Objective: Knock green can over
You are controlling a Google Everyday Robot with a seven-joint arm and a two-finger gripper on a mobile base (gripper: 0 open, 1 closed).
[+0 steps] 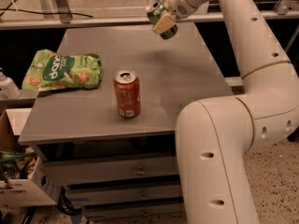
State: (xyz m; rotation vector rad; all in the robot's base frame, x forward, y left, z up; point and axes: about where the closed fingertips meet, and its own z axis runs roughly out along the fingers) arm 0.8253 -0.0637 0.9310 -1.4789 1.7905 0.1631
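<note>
The green can (pixel 156 11) has a silver top and is tilted in the air above the far edge of the grey table (pixel 187 78). My gripper (pixel 162 21) is at the top of the camera view, shut on the can, with a beige finger pad (pixel 164 24) across the can's side. The can's lower end pokes out below the pad. The can does not touch the table.
An orange-red drink can (pixel 127 93) stands upright near the table's front middle. A flat green snack bag (pixel 63 69) lies at the left. My arm's large white links (pixel 219 162) fill the right side. A cardboard box (pixel 18 190) and a white bottle (pixel 7 85) are at the left.
</note>
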